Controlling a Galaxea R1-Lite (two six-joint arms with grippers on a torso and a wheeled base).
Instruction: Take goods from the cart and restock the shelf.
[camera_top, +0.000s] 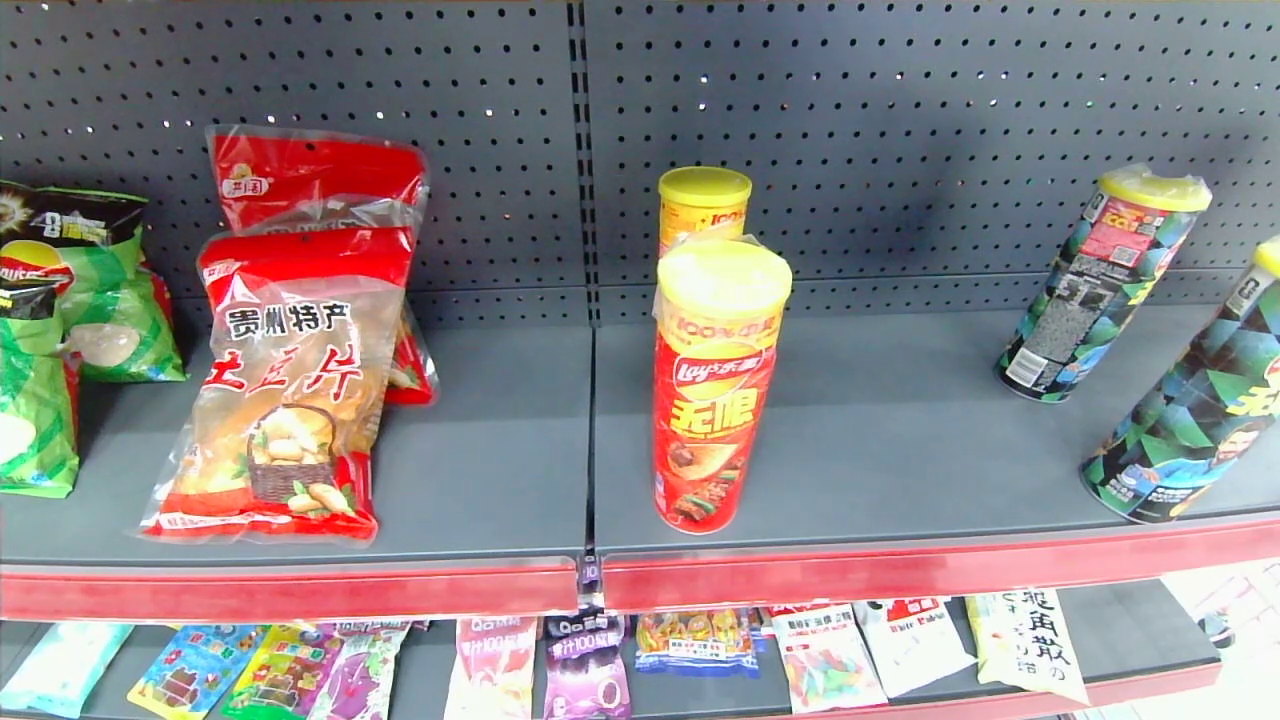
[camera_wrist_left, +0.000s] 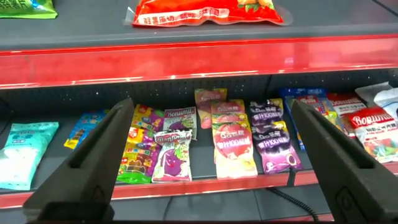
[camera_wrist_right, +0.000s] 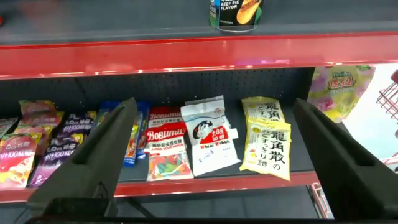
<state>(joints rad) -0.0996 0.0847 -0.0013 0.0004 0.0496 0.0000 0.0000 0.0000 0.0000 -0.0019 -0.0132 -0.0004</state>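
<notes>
A store shelf unit with a grey pegboard back holds snacks on two levels. On the upper shelf (camera_top: 480, 480), a tall red can (camera_top: 712, 400) with a yellow lid stands upright near the front edge, just right of the centre seam. A second yellow-lidded can (camera_top: 700, 205) stands directly behind it, near the back panel. At the right end stand two dark patterned cans (camera_top: 1095, 290), one nearer the back and one nearer the front, well apart from the red can. Left of the seam, a red bag (camera_top: 285, 390) of potato slices leans back against another red bag behind it. Green bags (camera_top: 40, 330) sit at the far left.

The lower shelf (camera_top: 1130, 620) carries rows of flat sweet packets (camera_top: 585, 660) lying side by side.

The left tool (camera_wrist_left: 212, 104) hangs in front of the lower shelf, its two dark fingers (camera_wrist_left: 93, 168) spread wide with nothing between them; purple and pink packets (camera_wrist_left: 233, 140) lie beyond it. The right tool (camera_wrist_right: 216, 102) hangs farther right along the same shelf, fingers also spread wide and empty, facing a white packet (camera_wrist_right: 208, 137) and a yellow packet (camera_wrist_right: 267, 137).
</notes>
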